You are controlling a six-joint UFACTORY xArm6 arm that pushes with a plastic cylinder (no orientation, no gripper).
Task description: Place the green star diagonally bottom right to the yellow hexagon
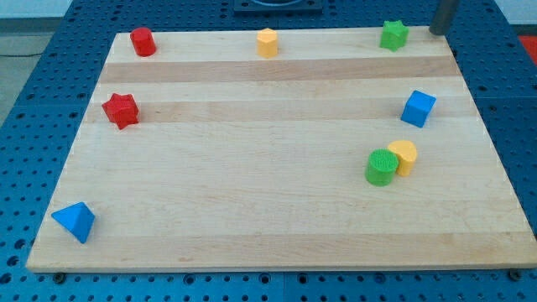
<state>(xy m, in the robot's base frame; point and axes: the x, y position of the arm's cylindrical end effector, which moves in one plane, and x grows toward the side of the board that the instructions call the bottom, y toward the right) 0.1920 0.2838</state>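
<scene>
Wood board [277, 210] fills the scene, and on it lie eight small blocks. The green star [393, 34] sits at the far edge, toward the right corner. The yellow hexagon [267, 42] is also at the far edge, near the middle, so the star is well apart from it, to its right and in the same row. The tip [436, 30] of the dark rod stands just off the board's far right corner, near the star on its right side but not touching it. The rod carries nothing; it has no jaws to open or close, it only pushes.

The star looks like a small stiff plastic piece, probably light, and it should slide easily on the smooth wood. Its points can make it turn when it is pushed off centre, so the contact is best placed against the middle of its far right side, in line with its centre, to drive it nearer and leftward.

By count there are two green blocks: the star and a green cylinder [382, 167]. There are two yellow ones: the hexagon and a yellow heart [404, 155] touching the green cylinder. There are two red ones: a red cylinder [143, 41] at the far left and a red star [121, 110] below it. There are two blue ones: a blue cube [418, 108] at the right and a blue pyramid-like block [75, 221] at the near left.
</scene>
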